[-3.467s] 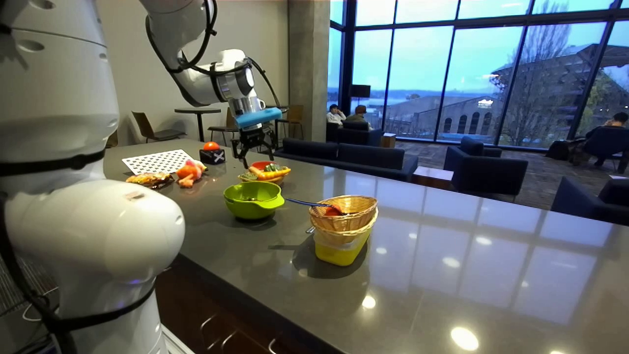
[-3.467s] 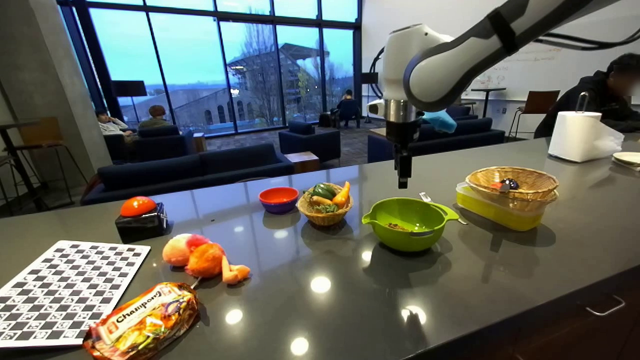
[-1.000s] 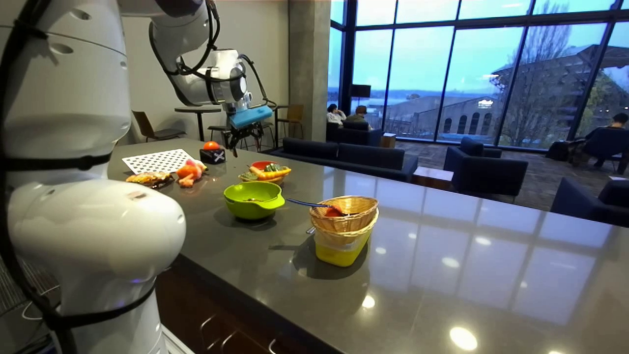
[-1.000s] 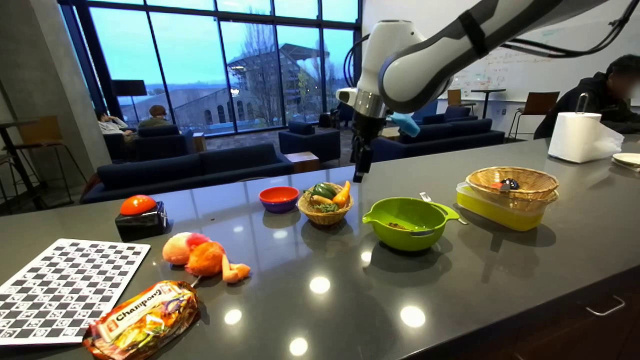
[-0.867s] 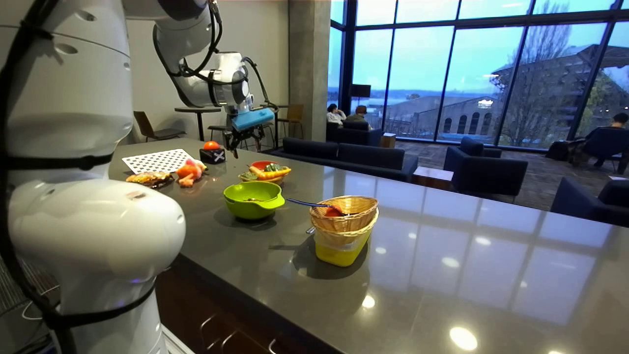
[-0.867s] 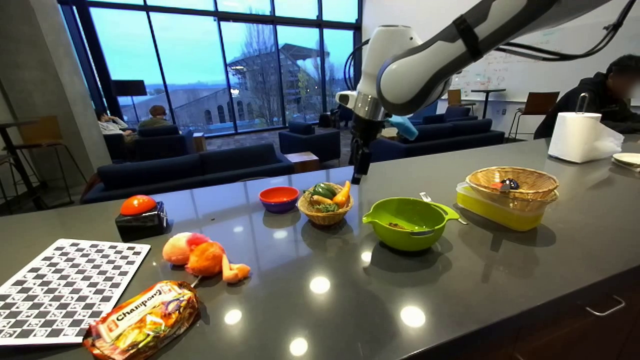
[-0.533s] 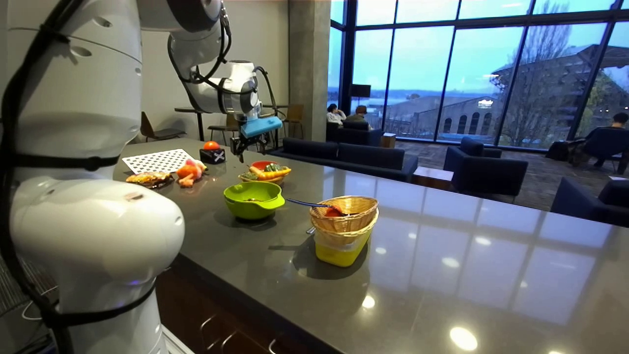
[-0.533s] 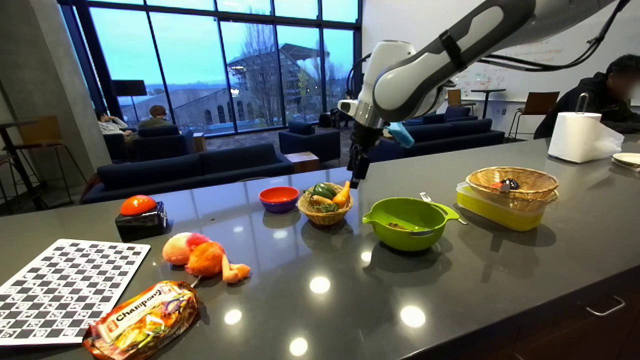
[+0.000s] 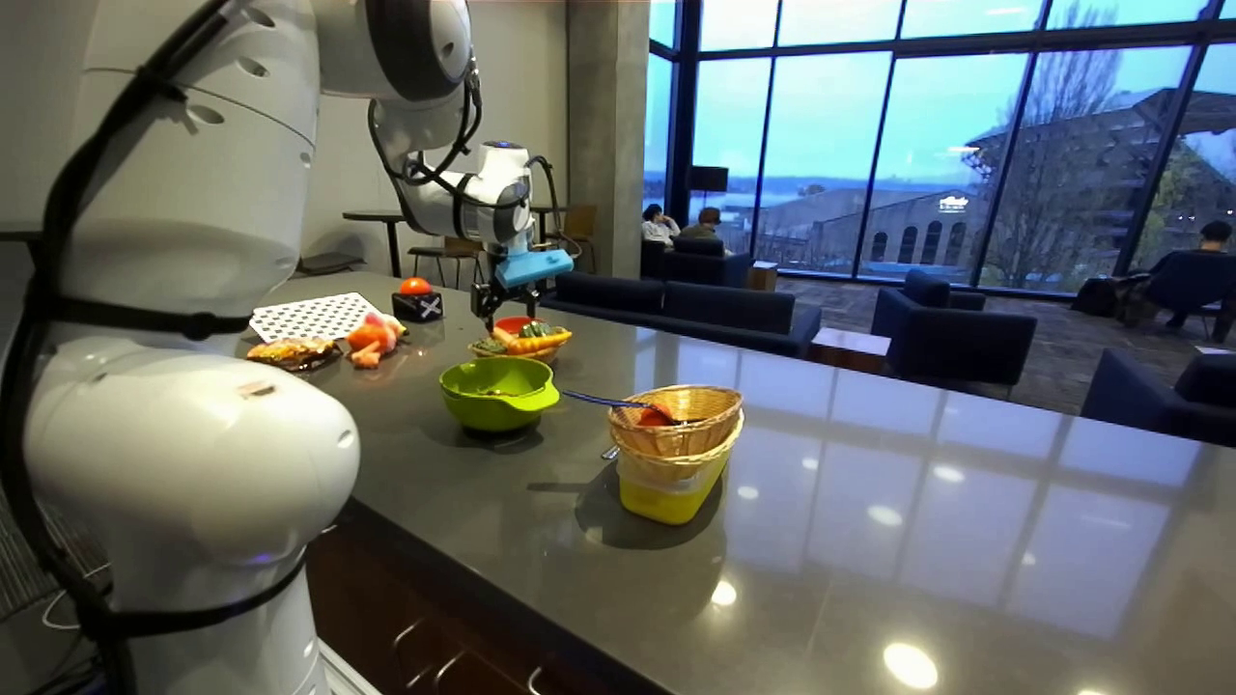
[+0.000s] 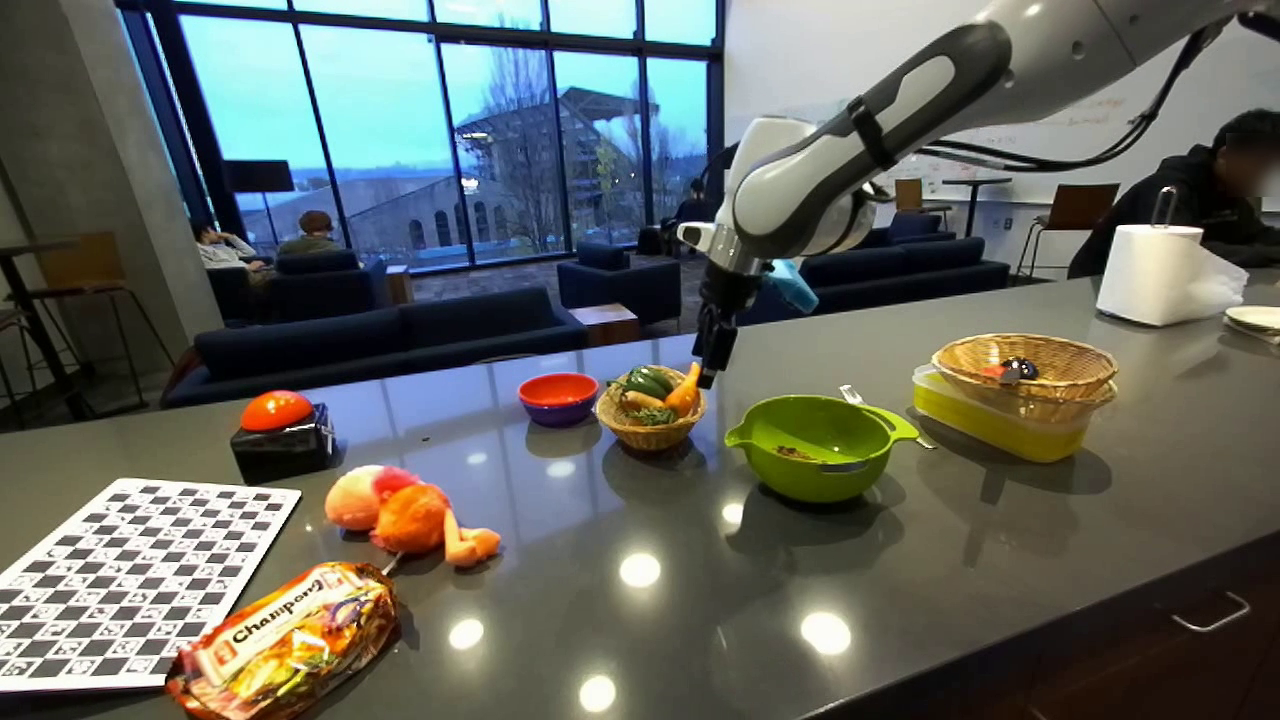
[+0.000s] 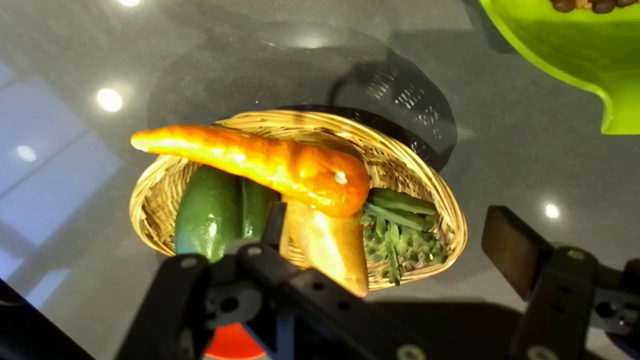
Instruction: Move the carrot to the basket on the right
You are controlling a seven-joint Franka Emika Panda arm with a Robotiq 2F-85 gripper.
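Carrot (image 11: 240,155) lies slantwise in the small wicker basket (image 11: 395,162), over a green pepper (image 11: 207,210), its narrow tip jutting past the rim. The pincer (image 11: 387,222), its jaws spread well apart, is close by the carrot; whether the two touch I cannot tell. In both exterior views, the larger basket (image 10: 1040,392) sits atop a yellow tub (image 10: 1000,425), and the green bowl (image 10: 815,485) stands between the two baskets on the grey surface (image 10: 930,560).

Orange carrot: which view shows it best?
Wrist view: the orange carrot shows whole and large from above, tip to thick end. Both exterior views show it small, from lower angles, tip jutting from the wicker basket.
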